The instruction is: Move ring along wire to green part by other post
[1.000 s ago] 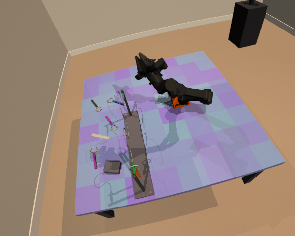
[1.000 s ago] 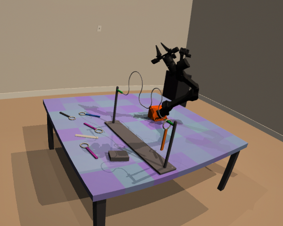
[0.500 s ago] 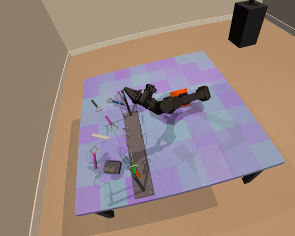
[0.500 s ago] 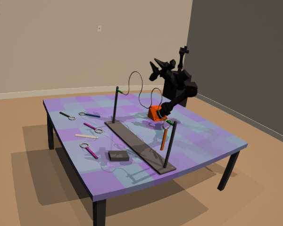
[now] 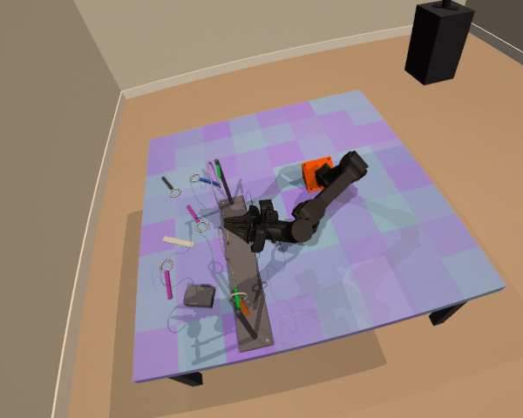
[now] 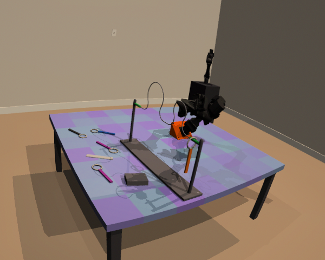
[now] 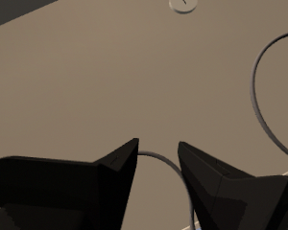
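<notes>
The ring [image 5: 229, 298] [image 6: 187, 143] hangs around the near green part [image 5: 238, 303] [image 6: 195, 140], beside the near post [image 5: 247, 325] [image 6: 195, 168]. Its orange handle [image 5: 245, 308] [image 6: 188, 160] hangs down. The far green part [image 5: 218, 171] [image 6: 137, 105] is at the far post [image 5: 225, 187] [image 6: 132, 121]. The grey wire [image 6: 163, 96] [image 7: 252, 91] curves between them. My gripper [image 5: 225, 223] [image 6: 179, 105] [image 7: 157, 145] is partly open and empty, high over the board's middle, away from the handle. A wire loop shows behind the fingers in the wrist view; contact cannot be told.
The posts stand on a long brown board [image 5: 248, 274] [image 6: 154, 162]. Beside it lie a dark block [image 5: 200, 295] [image 6: 136, 179], a beige strip [image 5: 178, 241] [image 6: 99, 156] and several loose rings with blue, black and magenta handles. The orange base [image 5: 313, 179] is behind the board.
</notes>
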{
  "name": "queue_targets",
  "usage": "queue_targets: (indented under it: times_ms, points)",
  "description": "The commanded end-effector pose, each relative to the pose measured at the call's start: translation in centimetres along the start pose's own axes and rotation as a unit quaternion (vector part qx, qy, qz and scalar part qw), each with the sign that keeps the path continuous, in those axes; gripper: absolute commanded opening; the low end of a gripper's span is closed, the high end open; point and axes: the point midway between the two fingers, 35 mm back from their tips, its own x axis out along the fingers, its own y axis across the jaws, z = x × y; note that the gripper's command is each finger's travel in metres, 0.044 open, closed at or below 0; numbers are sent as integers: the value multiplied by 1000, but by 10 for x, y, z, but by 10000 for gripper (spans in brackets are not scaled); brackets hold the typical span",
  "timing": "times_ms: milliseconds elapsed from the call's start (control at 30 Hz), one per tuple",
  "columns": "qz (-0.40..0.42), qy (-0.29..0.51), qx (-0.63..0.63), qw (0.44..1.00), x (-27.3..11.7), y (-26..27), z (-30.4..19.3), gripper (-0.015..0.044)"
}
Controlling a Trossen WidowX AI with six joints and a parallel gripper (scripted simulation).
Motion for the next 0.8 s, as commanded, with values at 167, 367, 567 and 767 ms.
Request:
queue_targets:
  times_ms: [167, 367, 567, 767]
  points:
    - [0, 70, -66, 995, -32, 5, -77, 160]
    - [3, 123, -121, 985, -73, 5, -145, 160]
    - [15, 174, -181, 968, -124, 0, -204, 160]
    - [29, 212, -231, 949, -184, -11, -252, 160]
